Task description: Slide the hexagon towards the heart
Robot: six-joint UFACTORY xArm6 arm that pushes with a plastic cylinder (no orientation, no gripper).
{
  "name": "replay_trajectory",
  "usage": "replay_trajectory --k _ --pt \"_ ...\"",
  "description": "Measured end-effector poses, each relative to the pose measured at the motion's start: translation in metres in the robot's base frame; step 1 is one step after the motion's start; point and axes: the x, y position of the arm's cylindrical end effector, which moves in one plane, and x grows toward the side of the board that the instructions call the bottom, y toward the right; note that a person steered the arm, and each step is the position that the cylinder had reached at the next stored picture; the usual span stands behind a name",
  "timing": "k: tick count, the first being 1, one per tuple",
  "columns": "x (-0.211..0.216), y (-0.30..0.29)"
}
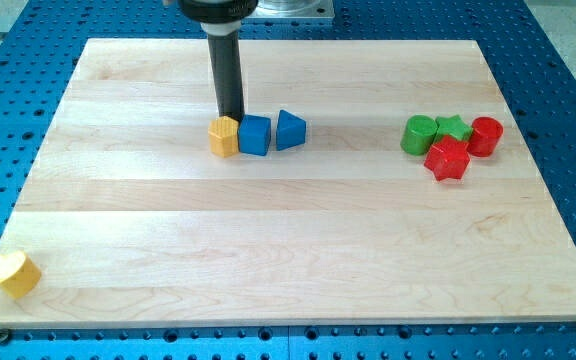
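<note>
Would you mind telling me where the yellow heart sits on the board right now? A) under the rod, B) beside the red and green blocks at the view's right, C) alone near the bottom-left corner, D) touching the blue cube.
C: the yellow heart lies alone at the board's bottom-left corner, far from the orange hexagon, which sits by the blue cube with my tip just behind it.

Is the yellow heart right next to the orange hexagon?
No, the yellow heart sits alone at the board's bottom-left corner, far from the orange hexagon, which is up by the blue cube.
</note>
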Motion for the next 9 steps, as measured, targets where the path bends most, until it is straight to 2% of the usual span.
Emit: replay_trajectory --k 1,2,3,4,5,6,8,9 --pt "0.078 -0.078" --pt "0.080 -0.091" --pt "0.012 -0.087" --pt "0.009 -0.001" --pt "0.090 0.024" --pt "0.142 -0.002" --pt "0.082 0.088" --pt "0.087 0.000"
